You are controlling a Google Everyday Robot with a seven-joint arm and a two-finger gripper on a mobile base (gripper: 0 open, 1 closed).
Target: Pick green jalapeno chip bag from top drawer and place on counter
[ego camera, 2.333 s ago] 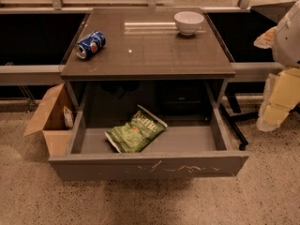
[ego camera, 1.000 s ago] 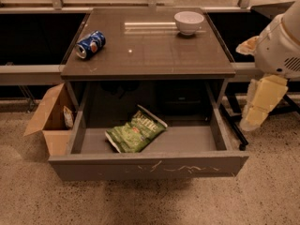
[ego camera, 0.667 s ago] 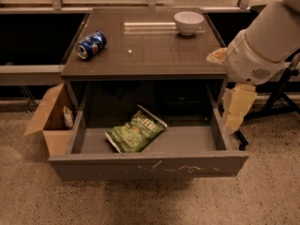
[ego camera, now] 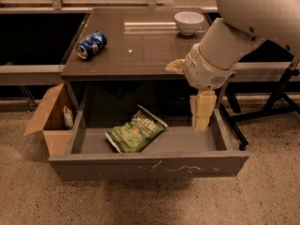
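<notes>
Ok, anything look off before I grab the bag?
The blue soda can lies on its side on the counter, and the top drawer has pale scratches on its front. The green jalapeno chip bag lies skewed inside. The gripper hangs at the drawer's right end, apart from the bag.

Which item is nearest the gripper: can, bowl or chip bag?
The green jalapeno chip bag, alone in the top drawer, where the gripper hangs at its right end; can and bowl sit on the counter.
</notes>
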